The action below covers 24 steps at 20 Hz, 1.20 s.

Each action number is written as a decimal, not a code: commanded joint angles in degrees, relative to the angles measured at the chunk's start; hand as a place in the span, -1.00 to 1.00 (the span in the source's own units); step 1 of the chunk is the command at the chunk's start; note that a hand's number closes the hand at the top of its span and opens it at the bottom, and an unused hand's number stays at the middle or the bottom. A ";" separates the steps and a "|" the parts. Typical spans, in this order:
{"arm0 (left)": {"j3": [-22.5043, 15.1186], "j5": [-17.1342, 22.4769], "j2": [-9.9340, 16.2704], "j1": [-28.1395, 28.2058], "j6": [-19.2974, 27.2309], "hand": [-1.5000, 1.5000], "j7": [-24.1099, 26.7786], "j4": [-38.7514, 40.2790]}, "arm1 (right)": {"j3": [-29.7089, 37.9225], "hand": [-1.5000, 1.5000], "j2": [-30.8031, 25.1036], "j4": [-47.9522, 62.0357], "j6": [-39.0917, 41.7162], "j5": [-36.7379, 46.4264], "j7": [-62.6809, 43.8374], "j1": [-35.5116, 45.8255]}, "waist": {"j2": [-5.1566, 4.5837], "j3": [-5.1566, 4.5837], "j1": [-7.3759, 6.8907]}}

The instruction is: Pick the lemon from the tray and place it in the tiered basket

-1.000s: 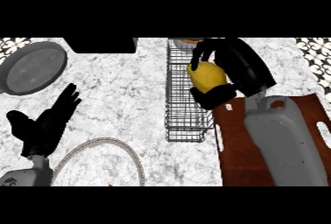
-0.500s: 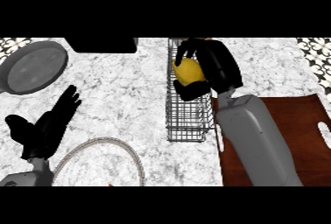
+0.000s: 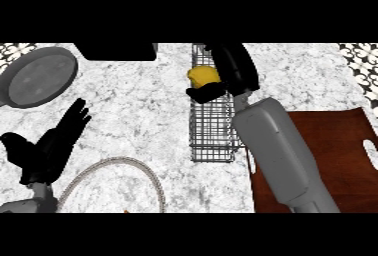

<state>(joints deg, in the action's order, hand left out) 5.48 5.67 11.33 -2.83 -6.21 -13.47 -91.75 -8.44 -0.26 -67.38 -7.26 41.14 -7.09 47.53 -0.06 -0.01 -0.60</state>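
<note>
- Seen from the head view, the right robot hand [image 3: 235, 70] opens to let go of the lemon [image 3: 202, 76] above the tiered basket's [image 3: 214, 131] far end.
- Right of the basket lies the brown tray [image 3: 336, 165].
- Well left of the basket, the left robot hand [image 3: 50, 145] rests spread open over the marble bench [image 3: 140, 110].
</note>
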 commanded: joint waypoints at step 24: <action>1.20 -0.72 -0.23 -0.53 0.10 0.00 -0.36 -0.32 | 29.76 -1.00 -13.55 -2.50 -0.73 -37.84 0.11 0.31 | -0.01 0.04 0.50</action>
<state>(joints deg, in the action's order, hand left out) 5.92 4.33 10.53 -3.37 -5.71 -13.30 -91.39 15.51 -8.27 -70.96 -9.95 7.15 -8.42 49.27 0.00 0.01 -0.17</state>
